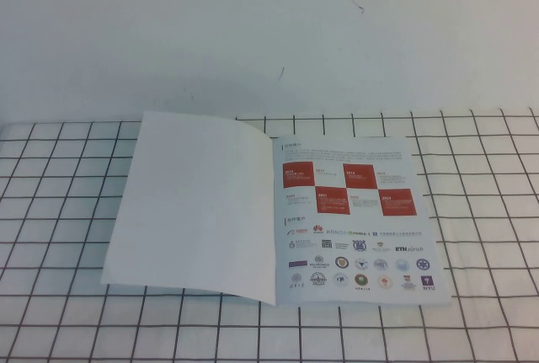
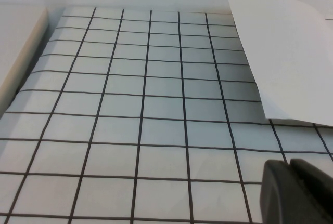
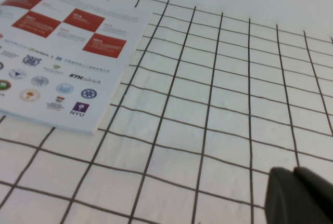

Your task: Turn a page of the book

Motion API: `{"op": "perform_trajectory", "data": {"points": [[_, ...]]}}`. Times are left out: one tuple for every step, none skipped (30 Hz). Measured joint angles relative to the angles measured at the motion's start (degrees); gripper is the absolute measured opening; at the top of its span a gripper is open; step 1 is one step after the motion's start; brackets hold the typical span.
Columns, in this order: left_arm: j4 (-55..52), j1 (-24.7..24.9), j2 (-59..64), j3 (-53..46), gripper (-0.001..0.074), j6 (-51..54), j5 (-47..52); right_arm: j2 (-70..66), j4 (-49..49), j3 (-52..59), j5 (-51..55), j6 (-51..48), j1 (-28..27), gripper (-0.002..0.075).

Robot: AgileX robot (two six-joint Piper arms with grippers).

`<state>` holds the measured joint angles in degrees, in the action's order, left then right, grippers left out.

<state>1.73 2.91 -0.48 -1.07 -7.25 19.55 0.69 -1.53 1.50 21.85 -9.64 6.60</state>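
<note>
1. Black tips of my left gripper (image 2: 296, 193) and right gripper (image 3: 299, 195) hang off the book at its two sides; whether either is spread, I cannot tell.
2. Between them the book (image 1: 354, 220) lies open on the gridded cloth (image 1: 67, 211).
3. The page (image 1: 194, 207), white side up, rests on my left, likely turned.

The book (image 1: 354, 220) lies open, its white page (image 1: 194, 207) turned left.
</note>
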Motion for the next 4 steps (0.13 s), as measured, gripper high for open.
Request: {"op": "perform_trajectory", "data": {"points": [[0.0,0.0,0.0,0.0,-0.0002,0.0,0.0,0.0,0.0,0.0,0.0,0.0,0.0,-0.0002],[0.0,0.0,0.0,0.0,-0.0002,0.0,0.0,0.0,0.0,0.0,0.0,0.0,0.0,-0.0002],[-0.18,0.0,0.0,0.0,-0.0002,0.14,0.0,0.0,0.0,0.0,0.0,0.0,0.0,-0.0002],[-1.06,0.0,0.0,0.0,-0.0002,0.47,0.0,0.0,0.0,0.0,0.0,0.0,0.0,-0.0002]]}}
